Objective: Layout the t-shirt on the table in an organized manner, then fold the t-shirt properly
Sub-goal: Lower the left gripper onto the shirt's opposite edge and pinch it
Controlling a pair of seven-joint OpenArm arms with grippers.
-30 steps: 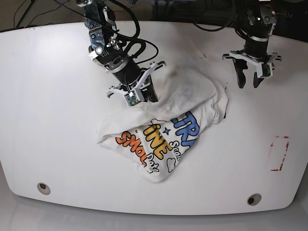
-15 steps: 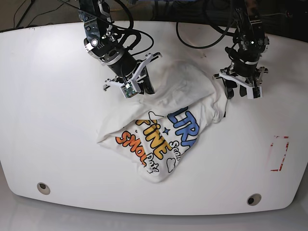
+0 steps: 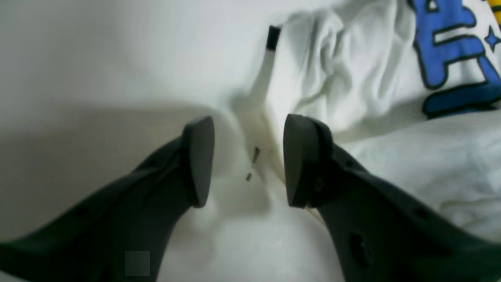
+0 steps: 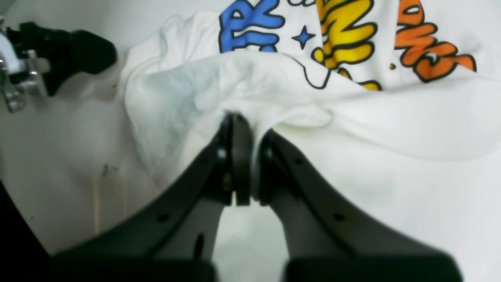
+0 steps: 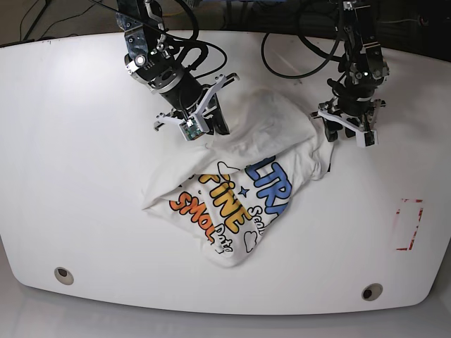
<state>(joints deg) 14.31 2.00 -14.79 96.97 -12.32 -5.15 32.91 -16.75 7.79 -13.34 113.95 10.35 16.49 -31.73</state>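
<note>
The white t-shirt (image 5: 243, 186) lies crumpled on the table (image 5: 70, 176), with its blue, yellow and orange print facing up. My right gripper (image 5: 210, 131) is at the shirt's far left part, shut on a fold of plain white fabric (image 4: 250, 113); the right wrist view shows the pads (image 4: 238, 156) pinching it. My left gripper (image 5: 341, 135) is open and low at the shirt's far right edge. In the left wrist view (image 3: 246, 164) the shirt's hem (image 3: 332, 90) runs by the right finger (image 3: 305, 156). A small black tag on the shirt's edge lies ahead.
Two round grommet holes (image 5: 64, 274) (image 5: 371, 291) sit near the table's front edge. A red dashed rectangle (image 5: 409, 225) is marked at the right. Black cables (image 5: 296, 63) hang over the table's back edge behind the arms.
My left gripper has come down and in to the shirt's right edge. My right gripper has moved slightly back with the fabric fold still in it.
</note>
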